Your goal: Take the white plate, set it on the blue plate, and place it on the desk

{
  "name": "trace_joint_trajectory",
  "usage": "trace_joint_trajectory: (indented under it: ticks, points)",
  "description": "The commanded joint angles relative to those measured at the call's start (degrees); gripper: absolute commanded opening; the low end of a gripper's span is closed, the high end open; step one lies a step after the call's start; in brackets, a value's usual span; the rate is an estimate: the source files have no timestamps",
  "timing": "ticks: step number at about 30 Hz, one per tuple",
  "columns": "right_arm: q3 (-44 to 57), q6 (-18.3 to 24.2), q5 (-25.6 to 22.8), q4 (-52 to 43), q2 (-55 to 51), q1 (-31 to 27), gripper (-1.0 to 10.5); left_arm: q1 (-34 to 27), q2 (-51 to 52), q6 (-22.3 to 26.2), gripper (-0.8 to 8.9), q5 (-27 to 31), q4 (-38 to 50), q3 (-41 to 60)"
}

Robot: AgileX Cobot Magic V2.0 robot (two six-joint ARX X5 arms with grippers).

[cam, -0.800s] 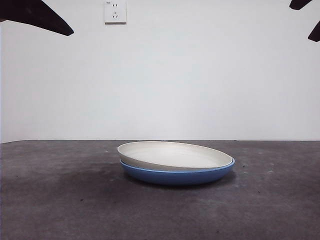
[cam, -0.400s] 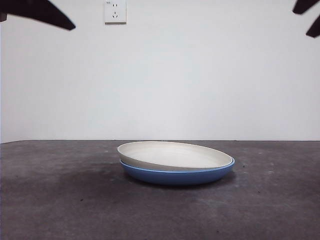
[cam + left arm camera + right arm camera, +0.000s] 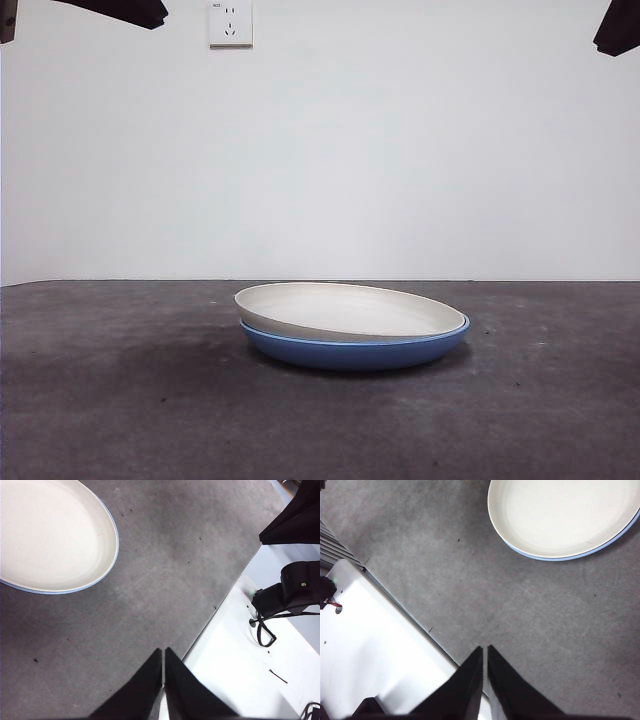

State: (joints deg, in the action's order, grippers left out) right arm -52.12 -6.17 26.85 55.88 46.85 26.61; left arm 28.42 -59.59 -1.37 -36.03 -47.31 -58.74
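- White plate (image 3: 350,308) sits nested in the blue plate (image 3: 355,352), tilted.
- Both rest mid-tabletop (image 3: 120,400).
- Wall socket (image 3: 230,23) behind, up left.

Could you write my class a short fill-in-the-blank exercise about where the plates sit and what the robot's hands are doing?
1. The white plate rests inside the ____ plate.
2. The stacked plates stand on the dark grey ____.
3. The left hand has its jaws ____ and holds nothing.
4. The right hand is ____ the plates, not touching them.

Missing words: blue; desk; shut; away from
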Motion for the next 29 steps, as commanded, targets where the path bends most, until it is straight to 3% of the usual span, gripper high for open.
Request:
trace_joint_trajectory:
  ticks: [1, 14, 18, 20, 25, 29]
  points:
    - [-0.37, 0.66, 0.15, -0.55, 0.22, 0.37, 0.1, 0.48, -0.26, 0.70, 0.09, -0.42, 0.63, -0.50]
    - [-0.39, 0.66, 0.15, -0.57, 0.22, 0.37, 0.1, 0.46, -0.26, 0.76, 0.09, -0.42, 0.68, -0.55]
    - [-0.37, 0.66, 0.15, -0.57, 0.22, 0.37, 0.1, -1.33, 2.03, 8.39, 0.09, 1.62, 1.16, -0.55]
    - [-0.37, 0.66, 0.15, -0.55, 0.22, 0.37, 0.1, -3.91, 4.46, 10.97, 0.09, 3.39, 5.42, -0.37]
    - [-0.39, 0.66, 0.15, -0.57, 0.22, 0.37, 0.1, -14.29, 13.97, 10.99, 0.09, 5.35, 25.46, 3.28]
    - [-0.37, 0.66, 0.15, -0.55, 0.22, 0.37, 0.1, -22.10, 22.58, 10.99, 0.09, 14.23, 36.76, 9.66]
